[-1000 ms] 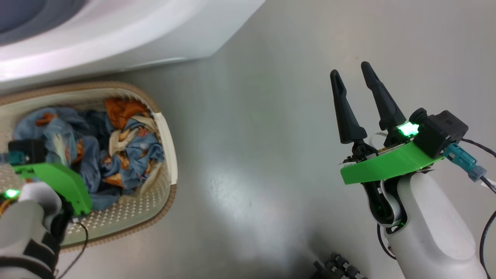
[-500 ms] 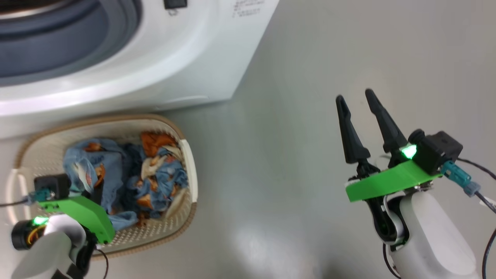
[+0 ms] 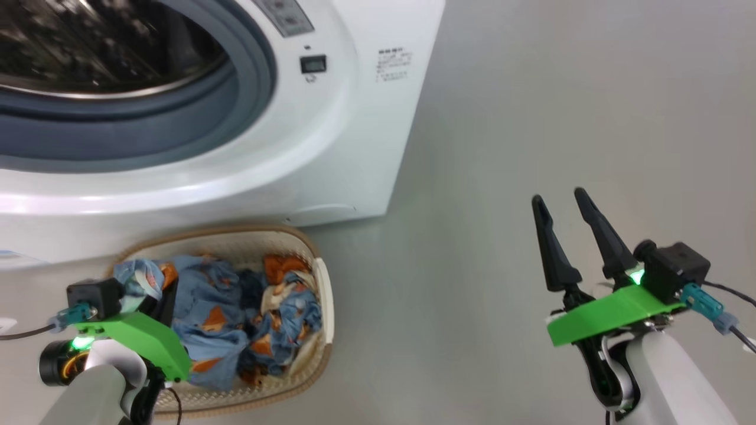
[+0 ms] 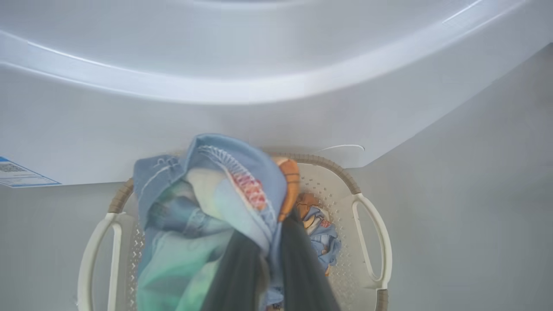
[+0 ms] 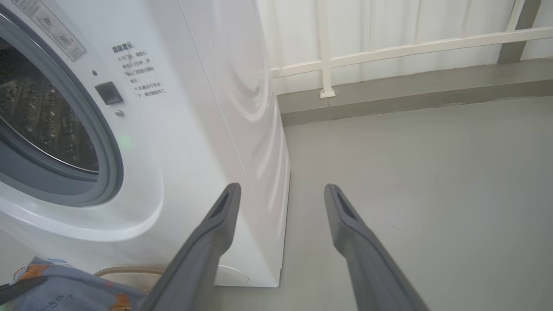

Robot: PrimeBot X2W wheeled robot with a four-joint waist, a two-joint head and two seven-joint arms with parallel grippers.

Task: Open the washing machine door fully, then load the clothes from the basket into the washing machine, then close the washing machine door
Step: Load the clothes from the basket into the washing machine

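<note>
Left gripper point(image 4: 272, 242): I've got it clamped shut on a piece of the clothes point(image 4: 207, 194), blue fabric with orange and cream print. The cloth is bunched over both fingertips and hangs down on the near side. The basket point(image 4: 371, 242) is directly under this gripper, with its cream handles either side and its brown rim at the far end. The rest of the clothes sits in it, a small heap against the far right wall. Just past the basket, ahead of the fingers, is the white front of the washing machine point(image 3: 331, 147), with a blue label sticker point(image 4: 17, 175) low on it, off to the gripper's left.

Right gripper point(image 3: 559, 196): the fingers are spread wide with nothing between them, held over the bare grey floor point(image 3: 531, 88) and well apart from the basket. The machine's front right corner is ahead and to its left. Further left are the grey-blue gasket point(image 5: 108, 172) and the steel drum point(image 5: 39, 125), with the mouth uncovered. Beyond the floor ahead of it there's a white railing point(image 5: 389, 47) along the wall.
</note>
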